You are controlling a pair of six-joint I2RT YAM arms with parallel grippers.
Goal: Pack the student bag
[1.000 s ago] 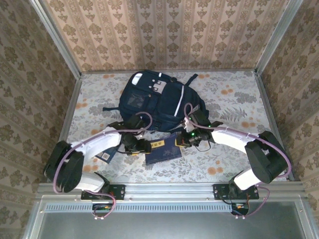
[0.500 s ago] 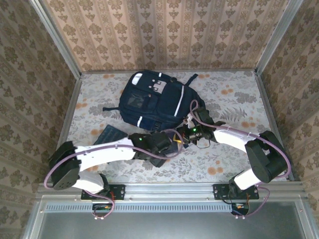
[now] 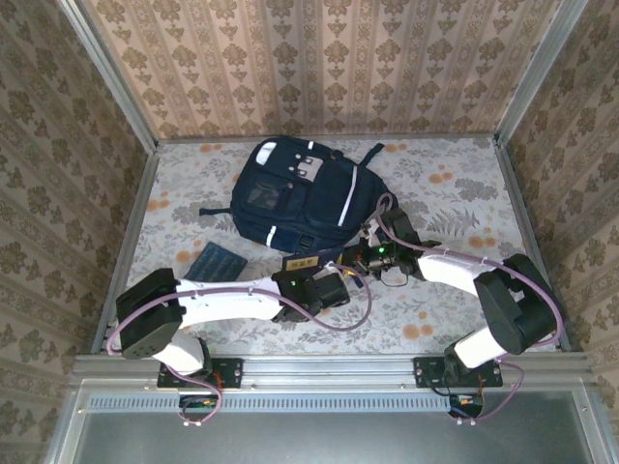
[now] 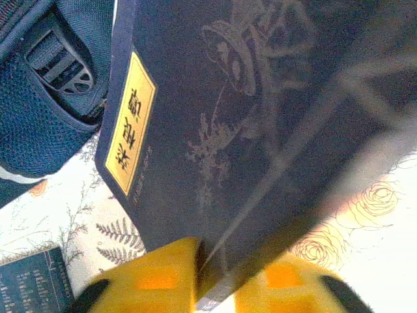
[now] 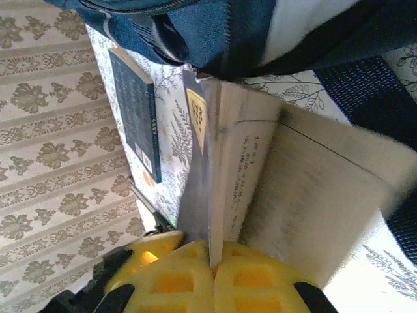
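Packing looks barely begun. The student bag (image 3: pixel 300 193) lies flat on the counter (image 3: pixel 445 193) in the upper centre of the overhead view, front pocket up. Neither of the 2 books in sight has gone in, and whether anything is already inside cannot be told.

1 dark book with a yellow label (image 3: pixel 302 263) sits just below the bag's lower edge, between the 2 arms. In the left wrist view it takes up the centre of the frame. The left end effector (image 4: pixel 210 277) at the bottom has its yellow fingers (image 4: pixel 140 283) drawn close on the book's near edge, so it appears to be clamped on it. In the right wrist view the right end effector (image 5: pixel 212 274) is closed with its pads pinching what looks like the cover or pages of that same book. The bag's fabric crosses the top of that frame, just beyond the book.

A second dark book (image 3: pixel 215 261) lies on the counter to the lower left of the bag, apart from both arms.

What remains, by my reading: get the held book into the bag's opening, then fetch the second book, and probably close the bag.
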